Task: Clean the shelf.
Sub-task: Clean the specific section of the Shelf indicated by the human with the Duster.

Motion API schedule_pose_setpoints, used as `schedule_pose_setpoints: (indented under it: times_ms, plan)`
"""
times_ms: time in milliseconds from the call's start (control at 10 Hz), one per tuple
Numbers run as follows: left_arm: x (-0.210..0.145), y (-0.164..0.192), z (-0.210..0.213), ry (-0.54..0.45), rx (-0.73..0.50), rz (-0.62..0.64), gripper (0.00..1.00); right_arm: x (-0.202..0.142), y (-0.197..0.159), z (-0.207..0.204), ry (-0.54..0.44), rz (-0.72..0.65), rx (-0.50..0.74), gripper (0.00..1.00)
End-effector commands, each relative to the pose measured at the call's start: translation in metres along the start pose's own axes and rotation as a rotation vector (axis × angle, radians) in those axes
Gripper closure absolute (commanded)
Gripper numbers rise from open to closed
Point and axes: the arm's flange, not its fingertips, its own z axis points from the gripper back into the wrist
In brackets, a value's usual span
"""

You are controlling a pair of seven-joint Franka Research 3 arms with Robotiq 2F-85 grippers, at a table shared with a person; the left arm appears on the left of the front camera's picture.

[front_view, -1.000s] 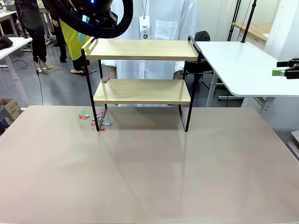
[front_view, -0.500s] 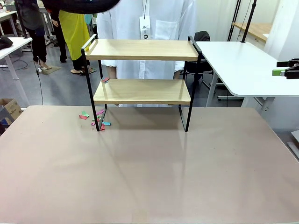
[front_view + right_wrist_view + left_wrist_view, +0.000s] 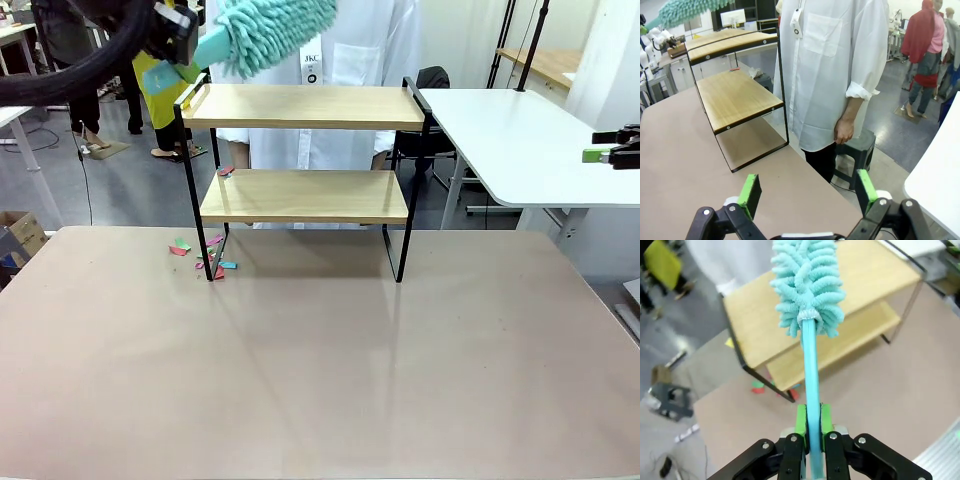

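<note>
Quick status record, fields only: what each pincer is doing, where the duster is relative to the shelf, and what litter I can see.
left pincer: shut on the handle of the duster
duster: teal fluffy head raised above the left end of the shelf, not touching the top board
right pincer: open, holding nothing, off to the right of the table
top board: bare
lower board: one small scrap at its left end
tabletop: coloured scraps by the shelf's left front leg
person: standing behind the shelf, hand at side
</note>
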Motion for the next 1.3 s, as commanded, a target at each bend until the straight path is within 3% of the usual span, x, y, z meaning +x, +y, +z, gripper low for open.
schedule_pose_setpoints:
  times_ms: [0,200,500,900,1200]
  plan:
    - [-0.009,0.019,0.02,-0.005,-0.125,-0.119,0.87,0.002,0.001,0.0,-0.001,0.004,-0.001,0.0]
    - [-0.011,0.03,0.03,0.004,-0.267,-0.222,0.87,0.002,0.001,0.0,-0.001,0.004,-0.001,0.0]
    - [-0.019,0.04,0.027,0.112,-0.363,-0.417,0.87,0.002,0.001,0.0,-0.001,0.004,-0.001,0.0]
    - [-0.043,0.04,0.021,0.279,-0.27,-0.83,0.87,0.002,0.001,0.0,-0.001,0.004,-0.001,0.0]
    - [-0.059,0.034,-0.006,0.457,-0.242,-0.975,0.87,0.002,0.001,0.0,-0.001,0.004,-0.001,0.0]
